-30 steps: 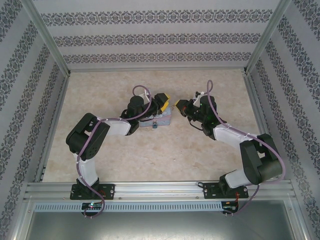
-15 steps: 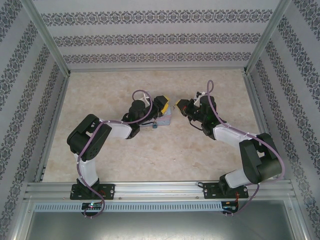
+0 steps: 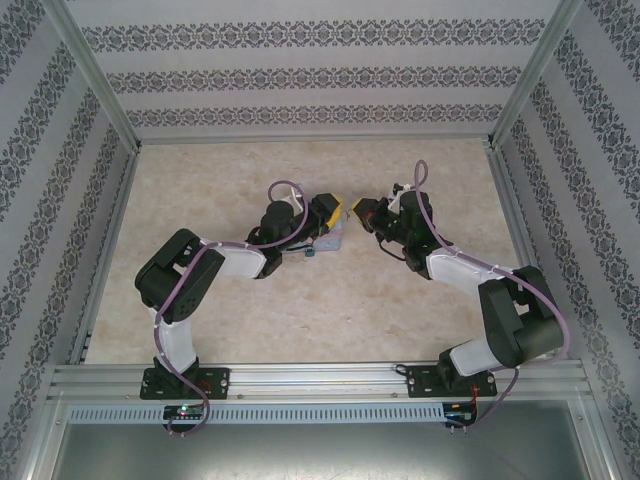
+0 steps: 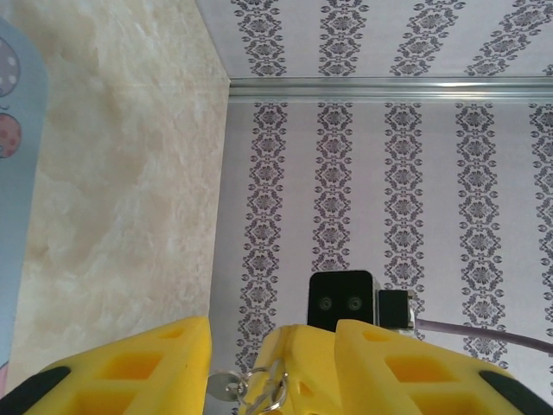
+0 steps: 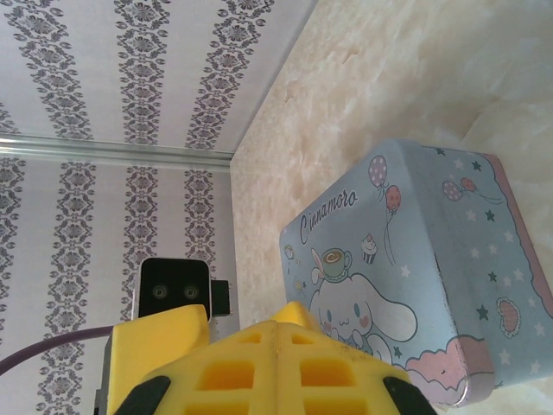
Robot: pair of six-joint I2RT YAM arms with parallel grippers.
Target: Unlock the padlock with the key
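Left arm: elbow bent out to the left, forearm running right and away. Right arm: elbow out to the right, forearm running left and away.
Padlock: blue speck on the tabletop, at the near edge of the cartoon-printed tin. Pointing and long axis too small to tell.
Left tool: over the tin's far side, yellow fingers apart.
Right tool: closed, tips facing the left tool. A silvery ring hangs beside them.
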